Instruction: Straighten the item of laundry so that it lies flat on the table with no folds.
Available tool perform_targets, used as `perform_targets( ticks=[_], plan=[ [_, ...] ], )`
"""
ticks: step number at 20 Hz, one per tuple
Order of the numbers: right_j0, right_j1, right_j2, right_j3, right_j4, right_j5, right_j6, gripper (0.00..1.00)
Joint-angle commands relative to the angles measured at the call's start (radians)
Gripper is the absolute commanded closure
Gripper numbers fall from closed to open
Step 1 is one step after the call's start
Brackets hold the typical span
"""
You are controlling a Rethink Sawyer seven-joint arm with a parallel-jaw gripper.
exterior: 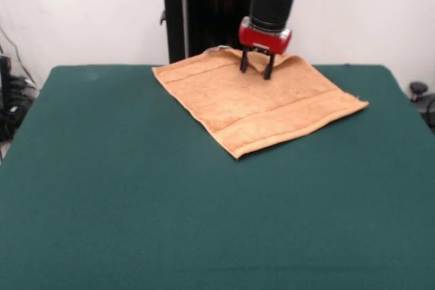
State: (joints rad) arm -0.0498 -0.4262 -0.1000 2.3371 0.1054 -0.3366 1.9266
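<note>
In the front view, the orange-tan terry towel [255, 103] lies on the far half of the green bench [170, 202], close to the robot's pedestal [204, 18] and turned so that its corners point toward the camera, the sides and the pedestal, like a diamond. Most of it rests flat, with the woven border bands running straight along the near right edge and the far left edge. The far corner, by the pedestal, looks slightly raised and rumpled, and a small pale spot there may be the label, though that is too small to be sure of. The red and black arm comes down from above and sets the tool [256, 70] at that far part of the towel. Its two dark fingers [243, 64] stand a little apart, tips at or just above the cloth, and nothing appears pinched between them. It probably sits there because that far edge is the one spot not yet lying smooth, so I judge the task nearly done, with only that corner left to flatten. No containers show anywhere on the bench. Only this one view is given.
</note>
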Motion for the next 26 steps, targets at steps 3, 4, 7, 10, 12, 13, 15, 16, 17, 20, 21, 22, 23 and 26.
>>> perform_targets(
  ticks=[3,4,7,10,12,13,15,16,17,20,21,22,23,26],
  plan=[
    [-0.005,0.039,0.139,-0.097,-0.041,-0.032,0.189,0.0],
    [-0.009,0.042,0.143,-0.095,-0.047,-0.036,0.194,0.0],
    [-0.003,0.055,0.142,-0.1,-0.064,-0.079,0.208,0.0],
    [0.019,0.095,0.12,-0.125,-0.09,-0.212,0.238,0.0],
    [0.04,0.129,0.1,-0.14,-0.096,-0.303,0.252,0.0],
    [0.06,0.137,0.084,-0.142,-0.089,-0.348,0.256,0.0],
    [0.071,0.138,0.079,-0.135,-0.083,-0.357,0.247,0.0],
    [0.077,0.134,0.075,-0.131,-0.079,-0.37,0.244,0.0],
    [0.069,0.13,0.084,-0.125,-0.078,-0.351,0.238,0.0],
    [0.065,0.135,0.087,-0.123,-0.069,-0.34,0.227,0.0],
    [0.061,0.151,0.09,-0.131,-0.069,-0.337,0.222,0.0],
    [0.059,0.167,0.091,-0.139,-0.062,-0.329,0.217,0.0],
    [0.052,0.186,0.096,-0.15,-0.066,-0.326,0.214,0.0],
    [0.051,0.228,0.095,-0.18,-0.048,-0.307,0.201,0.0]
  ],
)
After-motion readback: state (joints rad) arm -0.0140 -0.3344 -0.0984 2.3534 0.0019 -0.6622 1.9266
